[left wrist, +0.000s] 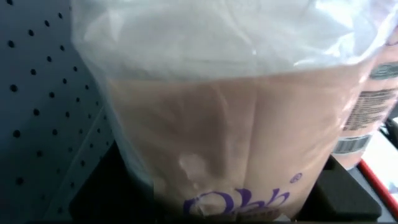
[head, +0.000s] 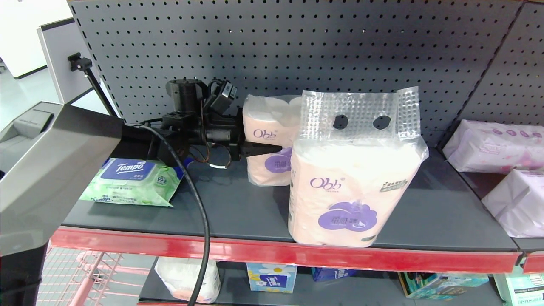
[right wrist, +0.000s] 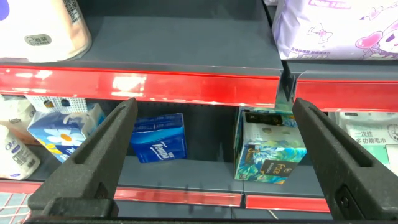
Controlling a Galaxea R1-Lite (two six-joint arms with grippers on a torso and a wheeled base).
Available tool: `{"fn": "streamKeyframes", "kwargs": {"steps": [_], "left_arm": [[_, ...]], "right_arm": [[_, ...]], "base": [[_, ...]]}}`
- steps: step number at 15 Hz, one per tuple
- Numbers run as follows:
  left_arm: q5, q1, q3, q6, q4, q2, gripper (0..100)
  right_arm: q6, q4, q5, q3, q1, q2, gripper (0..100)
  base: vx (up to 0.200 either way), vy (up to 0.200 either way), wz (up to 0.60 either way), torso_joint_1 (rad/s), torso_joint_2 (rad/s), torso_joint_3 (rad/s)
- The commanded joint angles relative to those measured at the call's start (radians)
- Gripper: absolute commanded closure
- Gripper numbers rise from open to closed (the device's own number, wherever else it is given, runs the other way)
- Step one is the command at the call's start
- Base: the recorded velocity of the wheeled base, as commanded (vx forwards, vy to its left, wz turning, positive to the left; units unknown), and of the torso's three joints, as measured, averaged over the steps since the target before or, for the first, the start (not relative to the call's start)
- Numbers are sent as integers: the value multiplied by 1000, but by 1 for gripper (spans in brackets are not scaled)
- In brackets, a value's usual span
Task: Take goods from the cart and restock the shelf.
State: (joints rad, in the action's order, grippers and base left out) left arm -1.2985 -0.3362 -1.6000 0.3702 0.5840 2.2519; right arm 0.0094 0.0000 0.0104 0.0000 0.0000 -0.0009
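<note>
Left gripper (head: 272, 149) clamps the rear purple-printed plastic toilet-roll pack (head: 265, 127), apparently seating it deep on the grey shelf (head: 238, 208); right gripper (right wrist: 214, 106) gapes empty.

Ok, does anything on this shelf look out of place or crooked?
The front toilet paper pack stands right at the shelf's red front edge, close to overhanging. The wet wipes pack lies flat and askew.

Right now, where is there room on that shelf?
Bare shelf lies between the green wipes and the front roll pack, and again right of it, before the pink packs. Crowded behind: left gripper grips the rear roll pack.
</note>
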Motion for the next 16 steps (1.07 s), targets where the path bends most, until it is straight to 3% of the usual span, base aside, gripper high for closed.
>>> {"fn": "streamKeyframes", "kwargs": {"steps": [1,11,16], "left_arm": [[12,0,-29,3,3,20,100],[7,0,-135,15,2,69,100],[5,6,-133,19,0,72,100]], "right_arm": [[0,0,0,0,0,1,0],[0,0,0,0,0,1,0],[0,0,0,0,0,1,0]], "base": [[0,0,0,0,0,0],[0,0,0,0,0,0],[0,0,0,0,0,0]]}}
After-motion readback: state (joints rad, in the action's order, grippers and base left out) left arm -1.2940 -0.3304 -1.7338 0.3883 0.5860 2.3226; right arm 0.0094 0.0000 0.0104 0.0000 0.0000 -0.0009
